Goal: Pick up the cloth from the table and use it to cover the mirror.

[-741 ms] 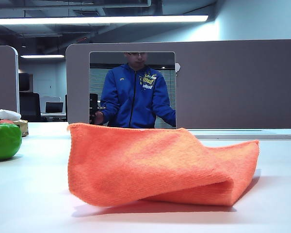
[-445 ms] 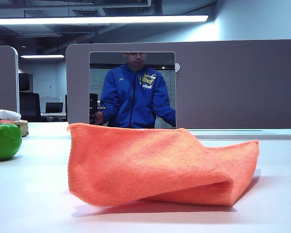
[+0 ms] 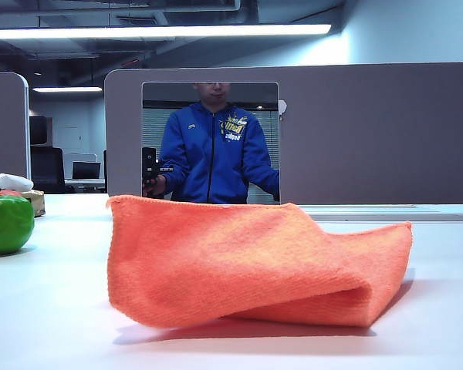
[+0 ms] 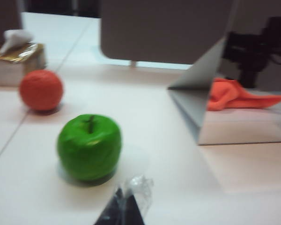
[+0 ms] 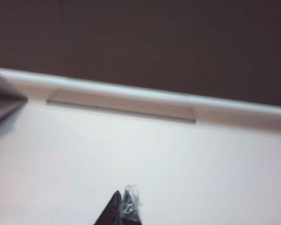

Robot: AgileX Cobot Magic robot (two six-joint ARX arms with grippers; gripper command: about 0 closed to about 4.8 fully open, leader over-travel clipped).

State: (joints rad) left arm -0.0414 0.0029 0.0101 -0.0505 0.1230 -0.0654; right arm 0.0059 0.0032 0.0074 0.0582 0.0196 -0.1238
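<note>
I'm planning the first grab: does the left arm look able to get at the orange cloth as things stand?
Probably yes. The left gripper is shut and holds nothing, with a green apple near it. The cloth lies uncovered on the table before the mirror.

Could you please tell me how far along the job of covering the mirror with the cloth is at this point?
Nothing looks done yet. The bright orange microfibre cloth lies folded on the white table, untouched, in front of the upright frameless mirror, which is fully uncovered. The left gripper and right gripper are shut, hold nothing, and are away from the cloth. Picking up and draping remain.
</note>
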